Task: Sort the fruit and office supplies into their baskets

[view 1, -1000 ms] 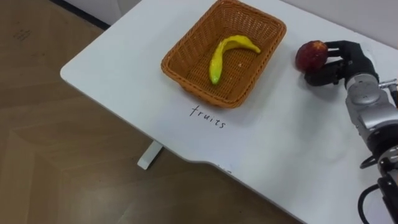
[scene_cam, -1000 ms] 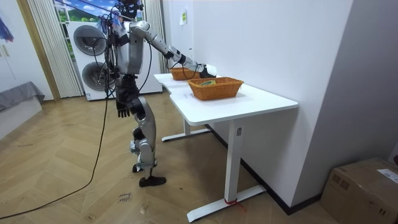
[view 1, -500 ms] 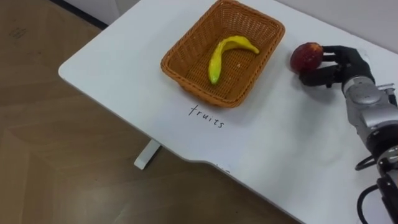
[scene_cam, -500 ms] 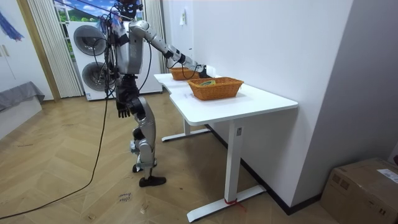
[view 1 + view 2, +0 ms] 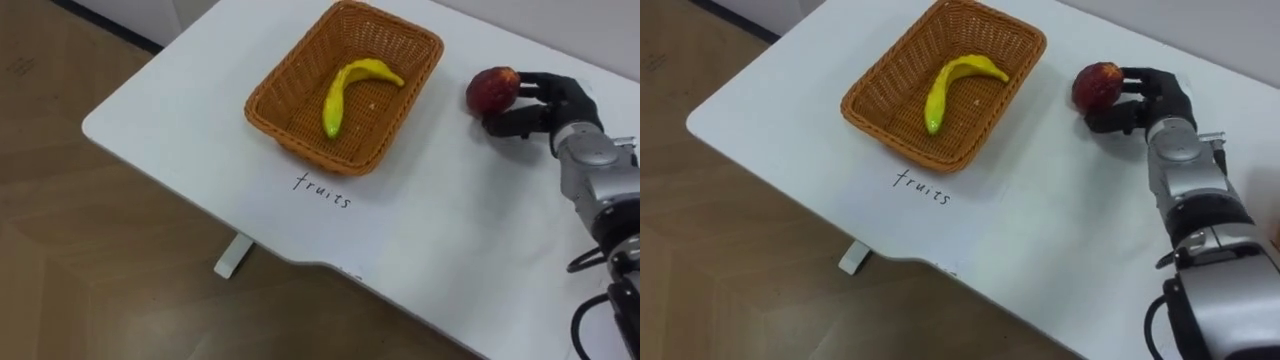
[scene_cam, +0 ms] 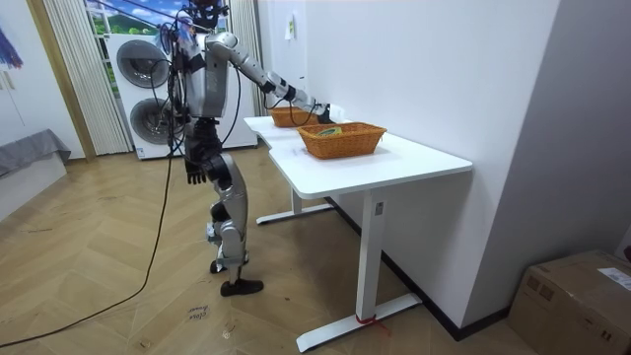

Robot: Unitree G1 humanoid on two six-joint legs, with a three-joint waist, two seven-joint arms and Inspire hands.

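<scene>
A red apple (image 5: 493, 89) (image 5: 1096, 84) is held just above the white table (image 5: 450, 230), a little to the right of the fruit basket. My right hand (image 5: 545, 107) (image 5: 1143, 101) is shut on it, fingers and thumb curled round its right side. The wicker fruit basket (image 5: 285, 97) (image 5: 880, 103) holds a yellow banana (image 5: 345, 90) (image 5: 948, 85). In the room view I stand at the far table with my right arm stretched over the table beside a basket (image 6: 289, 116); my left hand (image 6: 195, 170) hangs at my side.
A handwritten label (image 5: 322, 190) lies on the table in front of the fruit basket. In the room view a second wicker basket (image 6: 341, 140) with items sits on the nearer table (image 6: 394, 163). Washing machines (image 6: 143, 79) stand behind me.
The right hand with the apple has hardly moved and stays closed on it. The eye view has shifted slightly.
</scene>
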